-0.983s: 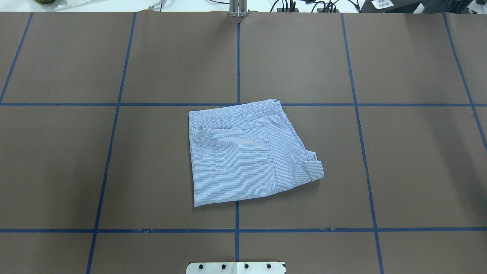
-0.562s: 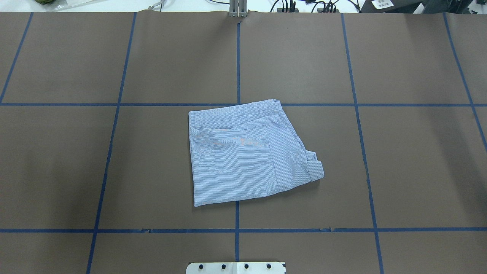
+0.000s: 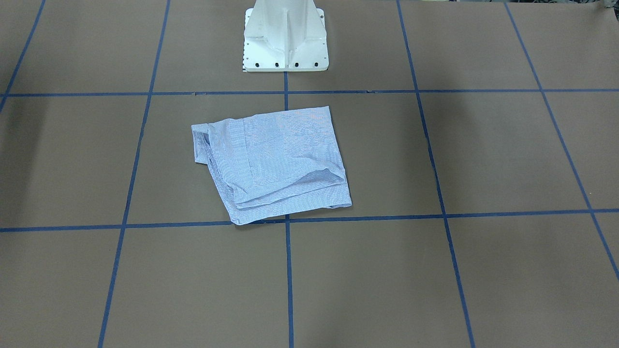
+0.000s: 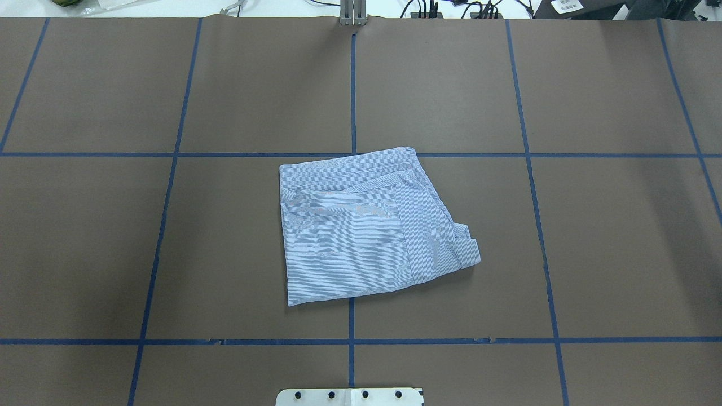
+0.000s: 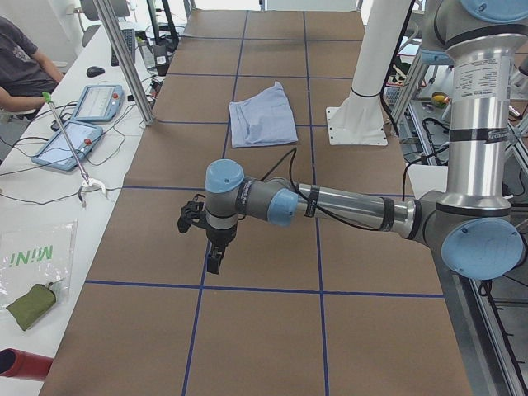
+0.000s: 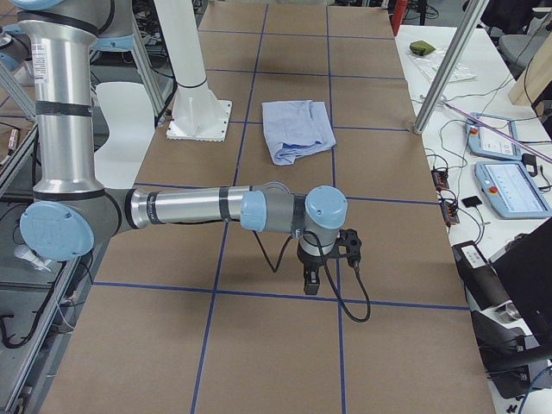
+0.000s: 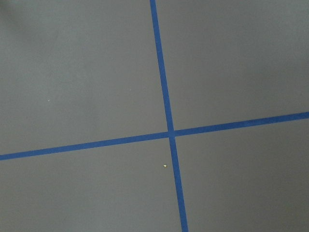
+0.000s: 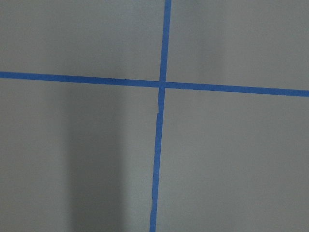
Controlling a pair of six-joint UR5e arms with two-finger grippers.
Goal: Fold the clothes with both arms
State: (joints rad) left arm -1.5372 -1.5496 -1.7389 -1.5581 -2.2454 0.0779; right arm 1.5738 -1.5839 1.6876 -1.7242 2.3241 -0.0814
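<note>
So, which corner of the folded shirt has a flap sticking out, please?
The shirt corner farthest to the robot's right; the other three are plain folded edges.

Green lettering, roughly "MINI", on white bag (image 5: 49,247); white label (image 4: 566,5) illegible.

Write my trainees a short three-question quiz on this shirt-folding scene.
1. True or false: the left gripper hangs over bare table, apart from the shirt.
2. Where does the shirt's loose flap stick out? A) robot's left B) robot's right C) far edge
3. What white thing stands on the table near the shirt?
Key: 1 true; 2 B; 3 the pedestal base.
</note>
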